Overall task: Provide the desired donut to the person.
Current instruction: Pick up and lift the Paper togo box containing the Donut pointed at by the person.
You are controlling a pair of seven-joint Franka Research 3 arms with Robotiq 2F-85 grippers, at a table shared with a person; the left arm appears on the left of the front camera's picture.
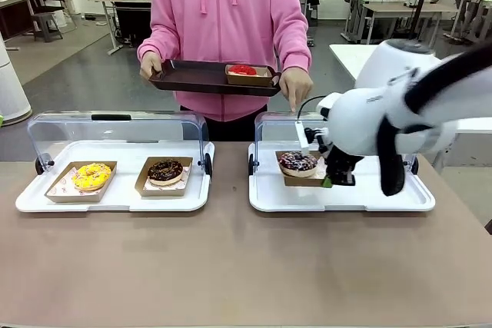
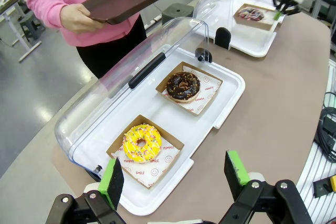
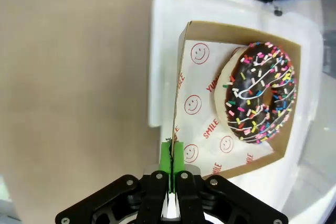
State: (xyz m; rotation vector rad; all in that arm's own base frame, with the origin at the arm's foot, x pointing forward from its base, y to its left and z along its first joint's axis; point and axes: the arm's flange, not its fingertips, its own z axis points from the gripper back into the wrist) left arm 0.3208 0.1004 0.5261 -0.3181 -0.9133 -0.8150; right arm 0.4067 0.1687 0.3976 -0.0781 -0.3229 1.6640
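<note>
A chocolate donut with coloured sprinkles (image 1: 298,162) (image 3: 260,95) lies in a cardboard box (image 1: 305,181) (image 3: 210,129) held just above the right white tray (image 1: 346,201). My right gripper (image 1: 330,181) (image 3: 172,153) is shut on that box's near wall. The person (image 1: 227,21) stands across the table holding a dark serving tray (image 1: 192,78) that carries a red donut (image 1: 242,70) in its own box. One of the person's hands (image 1: 296,86) points a finger down at the right case. My left gripper (image 2: 173,177) is open, hovering near a yellow donut (image 2: 142,142).
The left white tray (image 1: 115,201) holds the yellow donut (image 1: 92,176) and a dark chocolate donut (image 1: 165,170) (image 2: 182,86), each in a cardboard box. Clear lids (image 1: 115,132) stand open behind both trays. Bare brown tabletop (image 1: 231,266) lies in front.
</note>
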